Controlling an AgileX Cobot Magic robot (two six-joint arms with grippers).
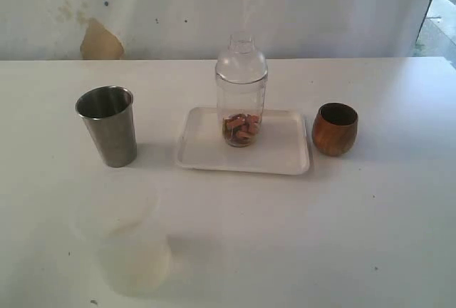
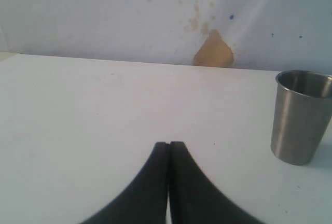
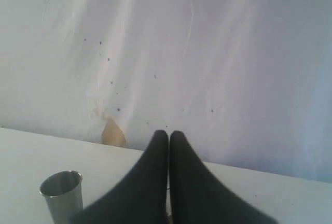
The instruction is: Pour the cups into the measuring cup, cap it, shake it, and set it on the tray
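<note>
The clear plastic measuring cup (image 1: 241, 101), a tall cylinder under a domed cap (image 1: 241, 55), stands upright on the shallow white tray (image 1: 206, 151) with rounded corners. Pinkish-brown pieces (image 1: 242, 128) lie in its base. The tapered brushed-steel tumbler (image 1: 108, 126) stands left of the tray, and the rounded wooden cup (image 1: 335, 129) right of it. The left gripper (image 2: 169, 143) and the right gripper (image 3: 168, 133), smooth black, are clenched on nothing.

Exterior: looks from above the table's (image 1: 399, 201) near edge, tilted down, across to its far edge and the wall (image 1: 320, 8).
My left wrist: sits low over the table, faces the wall, close to the steel tumbler (image 2: 301, 117).
My right wrist: aims higher, mostly at the wall; the tumbler is farther off.
Shared: all three catch the tumbler and the wall's tan patch (image 1: 100, 43).
</note>
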